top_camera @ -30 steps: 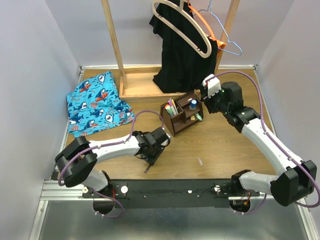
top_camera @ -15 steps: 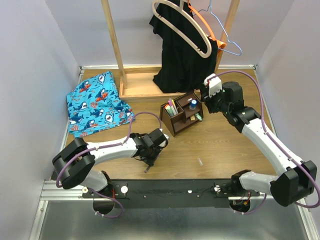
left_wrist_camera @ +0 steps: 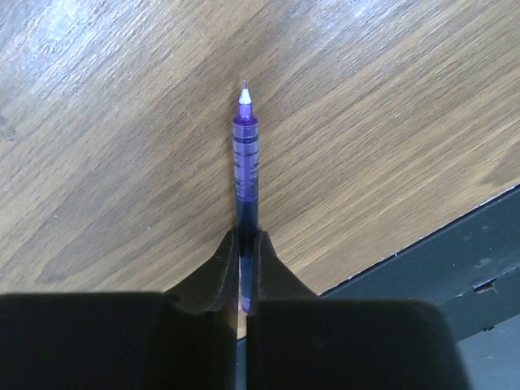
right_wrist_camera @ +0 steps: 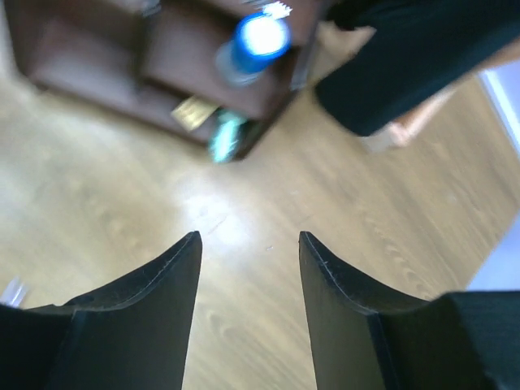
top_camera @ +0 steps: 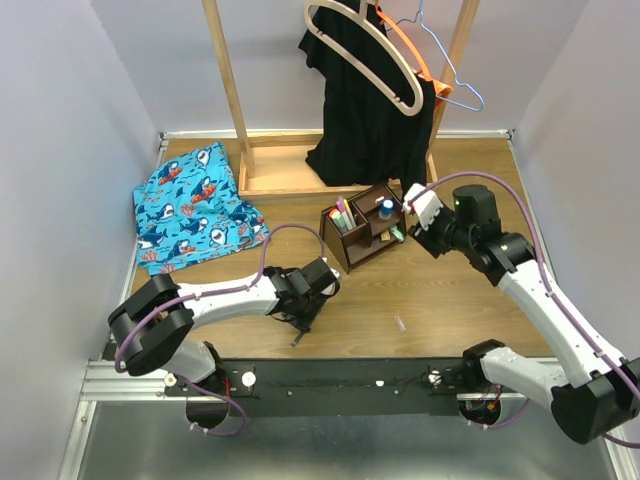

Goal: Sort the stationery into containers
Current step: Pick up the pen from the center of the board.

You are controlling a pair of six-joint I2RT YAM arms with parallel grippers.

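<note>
A thin purple pen point(left_wrist_camera: 246, 162) lies on the wooden table near its front edge, tip pointing away from the wrist. My left gripper point(left_wrist_camera: 246, 237) is shut on the pen's rear end; in the top view this gripper point(top_camera: 304, 318) is low over the table with the pen point(top_camera: 296, 340) poking out toward the front edge. The dark brown organizer point(top_camera: 352, 243) holds coloured markers point(top_camera: 344, 212) and a blue bottle point(top_camera: 386, 208). My right gripper point(top_camera: 412, 222) hovers open just right of it, nothing between its fingers point(right_wrist_camera: 162, 280). The blue bottle point(right_wrist_camera: 258, 36) stands in the organizer point(right_wrist_camera: 171, 57).
A pale green item point(right_wrist_camera: 223, 134) sits at the organizer's lower corner. A small clear piece point(top_camera: 399, 323) lies on the table at front centre. The blue patterned cloth point(top_camera: 190, 205) is at back left. A black garment point(top_camera: 365, 110) hangs on the wooden rack behind the organizer.
The left jaws have closed onto the purple pen. The right gripper has dropped down and nearer beside the organizer, its jaws a little wider.
</note>
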